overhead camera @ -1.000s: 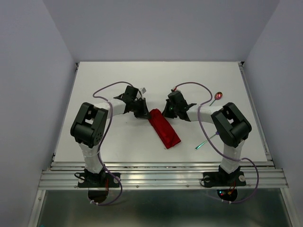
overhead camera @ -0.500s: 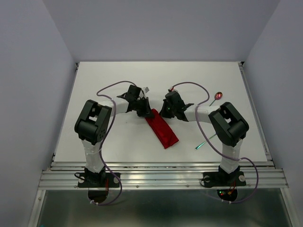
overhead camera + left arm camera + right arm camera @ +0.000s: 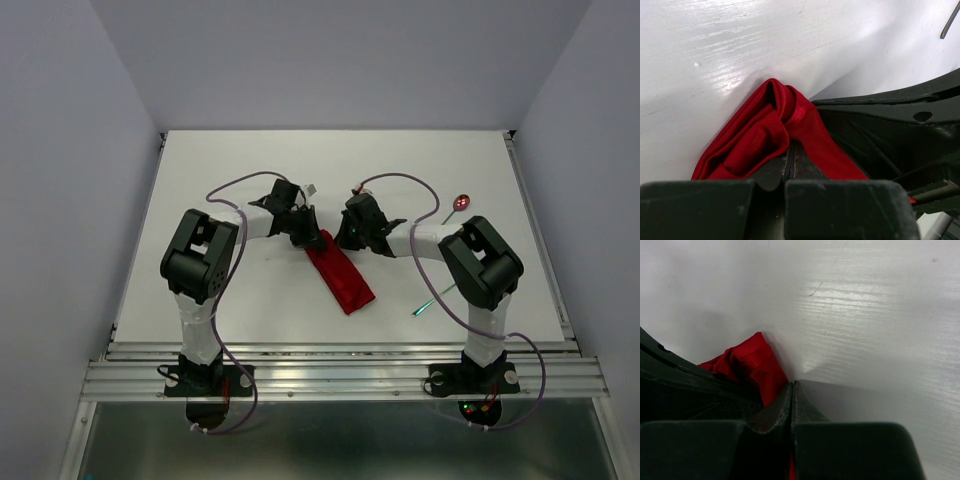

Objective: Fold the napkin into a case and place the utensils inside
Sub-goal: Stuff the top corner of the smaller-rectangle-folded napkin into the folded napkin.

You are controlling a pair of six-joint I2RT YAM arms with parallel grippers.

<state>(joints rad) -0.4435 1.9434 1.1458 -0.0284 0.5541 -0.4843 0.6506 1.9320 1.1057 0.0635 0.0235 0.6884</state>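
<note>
Fork (image 3: 424, 307) and spoon (image 3: 461, 203) right of napkin (image 3: 340, 275)

A folded red napkin (image 3: 341, 274) lies diagonally on the white counter (image 3: 250, 295), left jaws and right jaws both at its far end. Spoon (image 3: 461, 203) and fork (image 3: 428, 305) lie apart to its right.

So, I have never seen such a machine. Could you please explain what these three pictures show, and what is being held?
Two robot arms are bolted to a white table. One picture looks down from above; the other two come from a camera on each wrist, looking along that arm's jaws. A folded red napkin lies between the arms. The left arm and the right arm both have their jaws shut, pinching its far end. A spoon and a fork lie loose on the right, untouched.
</note>
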